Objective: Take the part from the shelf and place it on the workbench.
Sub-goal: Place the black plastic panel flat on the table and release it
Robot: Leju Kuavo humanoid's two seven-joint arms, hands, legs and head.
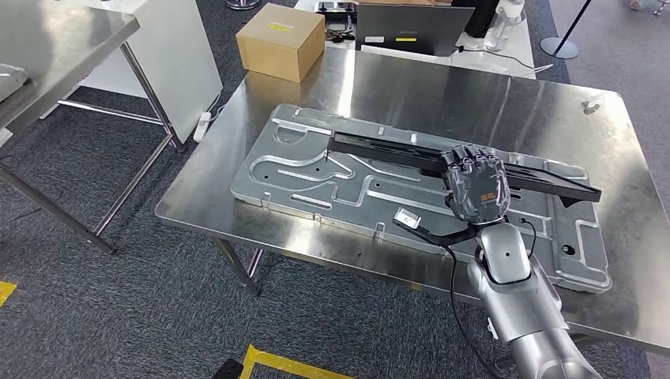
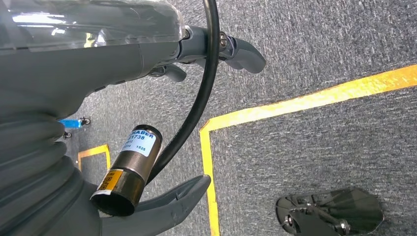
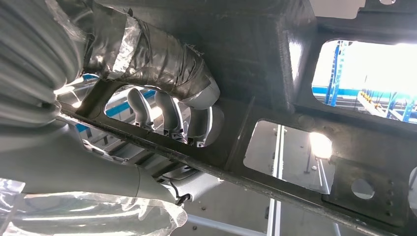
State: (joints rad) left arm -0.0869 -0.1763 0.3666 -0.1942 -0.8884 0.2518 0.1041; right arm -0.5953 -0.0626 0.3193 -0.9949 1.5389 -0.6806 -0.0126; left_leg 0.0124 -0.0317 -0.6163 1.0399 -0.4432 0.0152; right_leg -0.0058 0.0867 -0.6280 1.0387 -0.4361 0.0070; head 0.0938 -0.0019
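Observation:
The part (image 1: 379,150) is a long black bar with cut-out openings, stretched across a silver stamped plate (image 1: 300,170) on the steel workbench (image 1: 442,87). My right hand (image 1: 476,185) grips the bar right of its middle. Whether the bar rests on the plate or hangs just above it I cannot tell. In the right wrist view the taped thumb of my right hand (image 3: 162,83) wraps over the black part (image 3: 295,147), and the fingers (image 3: 169,115) show through one of its openings. My left hand (image 2: 196,123) hangs over the carpet floor, fingers apart, holding nothing.
A cardboard box (image 1: 280,41) and a laptop (image 1: 411,28) stand at the workbench's far edge. Another steel table (image 1: 55,47) and a white panel (image 1: 186,55) are at the left. Yellow tape (image 1: 292,365) marks the grey carpet near me.

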